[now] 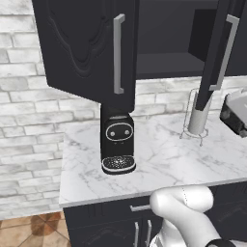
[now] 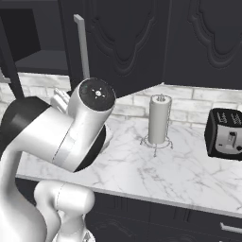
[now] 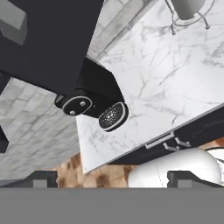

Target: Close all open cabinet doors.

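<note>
Two cabinet doors, stiff hinged panels above the table, stand open: push your wide-open, empty hand against each outer face, near its bar handle.

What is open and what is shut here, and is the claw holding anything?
Left cabinet door: swung open, out over the coffee machine.
Right cabinet door: open, seen edge-on.
Cabinet shelf: uncovered, looks bare.
Paper towel roll: upright in its wire holder.
Toaster: upright on the counter.
Claw: open, holding nothing.
</note>
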